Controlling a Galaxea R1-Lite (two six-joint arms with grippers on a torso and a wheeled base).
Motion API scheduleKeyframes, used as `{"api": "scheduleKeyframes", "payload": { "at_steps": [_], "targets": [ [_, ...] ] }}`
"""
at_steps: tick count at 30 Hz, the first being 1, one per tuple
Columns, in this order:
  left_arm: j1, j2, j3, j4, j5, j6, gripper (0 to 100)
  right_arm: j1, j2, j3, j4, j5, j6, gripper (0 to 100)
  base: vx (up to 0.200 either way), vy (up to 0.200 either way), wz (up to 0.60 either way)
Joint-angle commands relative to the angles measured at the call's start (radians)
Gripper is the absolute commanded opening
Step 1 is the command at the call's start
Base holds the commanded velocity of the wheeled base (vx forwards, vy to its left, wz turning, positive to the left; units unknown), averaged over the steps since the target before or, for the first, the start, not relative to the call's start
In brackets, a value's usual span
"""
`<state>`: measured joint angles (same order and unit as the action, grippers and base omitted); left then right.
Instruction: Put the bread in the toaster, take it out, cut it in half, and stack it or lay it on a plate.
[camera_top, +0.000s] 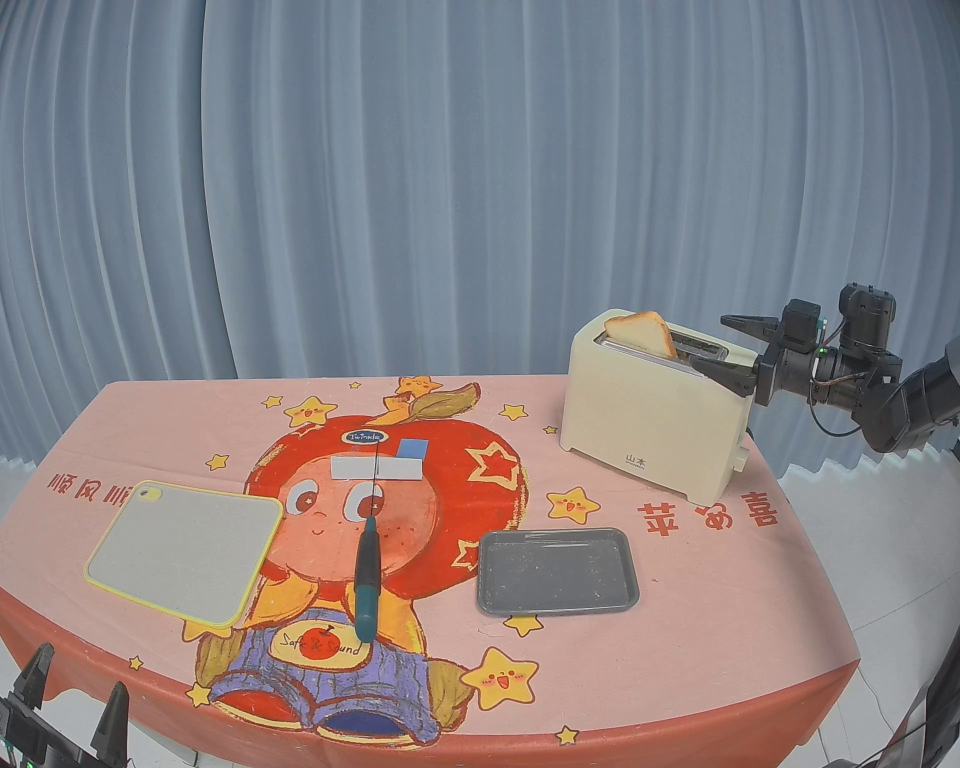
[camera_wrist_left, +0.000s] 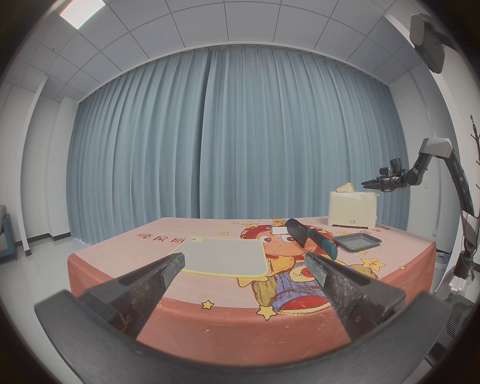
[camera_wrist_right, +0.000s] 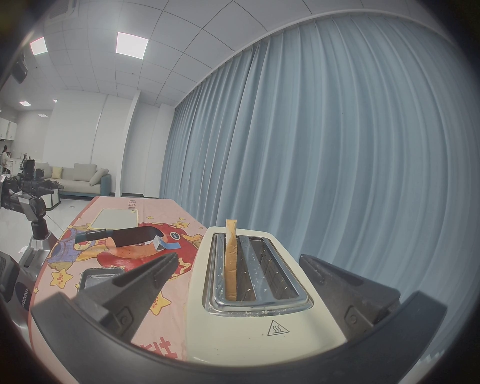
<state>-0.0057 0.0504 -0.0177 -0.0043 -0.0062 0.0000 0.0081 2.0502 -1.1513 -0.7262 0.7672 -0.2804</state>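
A slice of bread (camera_top: 643, 333) stands upright in the near slot of the cream toaster (camera_top: 650, 420) at the table's right rear; in the right wrist view the bread (camera_wrist_right: 230, 260) sticks up from the toaster (camera_wrist_right: 250, 320). My right gripper (camera_top: 738, 350) hovers open just right of the toaster top, level with the slots, its gap (camera_wrist_right: 239, 265) spanning them. A knife (camera_top: 368, 570) with a teal handle lies at the table's middle. A grey plate (camera_top: 557, 571) sits in front of the toaster. My left gripper (camera_wrist_left: 244, 265) stays open, low off the table's front left corner.
A grey cutting board (camera_top: 184, 551) with a yellow rim lies at the left front of the table. A white and blue card (camera_top: 385, 463) lies at the knife's blade. Blue curtains hang behind the table.
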Motion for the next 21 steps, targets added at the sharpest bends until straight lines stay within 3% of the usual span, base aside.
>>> {"api": "scheduleKeyframes", "payload": {
  "at_steps": [1, 10, 16, 20, 21],
  "targets": [
    [0.0, 0.0, 0.018, 0.0, 0.0, 0.0, 100, -0.002, 0.001, 0.001, -0.001, 0.001, 0.0, 100, 0.0, 0.0, 0.0],
    [0.0, 0.0, 0.018, 0.0, 0.0, 0.0, 100, 0.0, -0.045, 0.004, 0.001, -0.008, 0.006, 100, 0.0, 0.0, 0.0],
    [0.0, 0.0, 0.018, 0.0, 0.0, 0.0, 100, 0.001, -0.162, 0.114, 0.001, -0.086, 0.046, 100, 0.0, 0.0, 0.0],
    [0.0, 0.0, 0.018, 0.0, 0.0, 0.0, 100, -0.002, -0.226, 0.188, -0.001, -0.098, 0.052, 100, 0.0, 0.0, 0.0],
    [0.0, 0.0, 0.018, 0.0, 0.0, 0.0, 100, -0.007, -0.268, 0.248, -0.001, -0.098, 0.056, 100, 0.0, 0.0, 0.0]
  ]
}}
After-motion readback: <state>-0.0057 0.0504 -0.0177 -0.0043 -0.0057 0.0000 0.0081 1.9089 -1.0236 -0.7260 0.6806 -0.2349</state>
